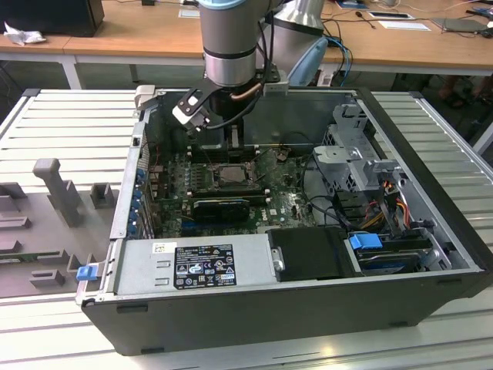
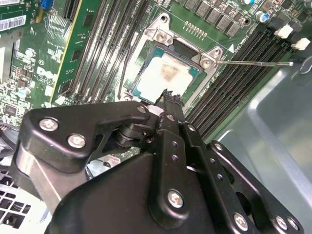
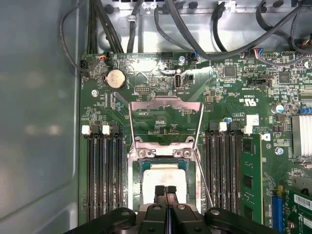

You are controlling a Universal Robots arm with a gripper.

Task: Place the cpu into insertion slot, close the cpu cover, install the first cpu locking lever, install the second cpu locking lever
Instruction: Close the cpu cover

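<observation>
**Chip Seated, Cover Up**

Found the cpu (image 3: 163, 176) lying flat in the insertion slot (image 2: 181, 47), pale metal top up, in both wrist views. Found the gripper (image 3: 165, 191) just above one edge of the chip, fingers pressed together with nothing between them. Saw the cpu cover (image 3: 165, 104) standing raised from one side of the socket, not down over the chip. Noted a thin locking lever (image 2: 253, 62) swung out sideways, crossing above the memory slots (image 3: 105, 170).

Saw the green board (image 3: 234, 97) lying in the bottom of an open computer case (image 1: 308, 308), itself on a table (image 1: 62, 108) of ribbed grey metal slats. Noted a grey power supply (image 1: 192, 266) along the near wall of the case and a drive cage (image 1: 362, 166) toward the exterior view's right. Spotted a grey moulded fixture (image 1: 54, 185) on the table at the exterior view's left, right beside the case. Traced the arm (image 1: 229, 46) dropping into the case from above. Made out wooden desks (image 1: 139, 31) along the far side of the room, with cables and papers on them.
</observation>
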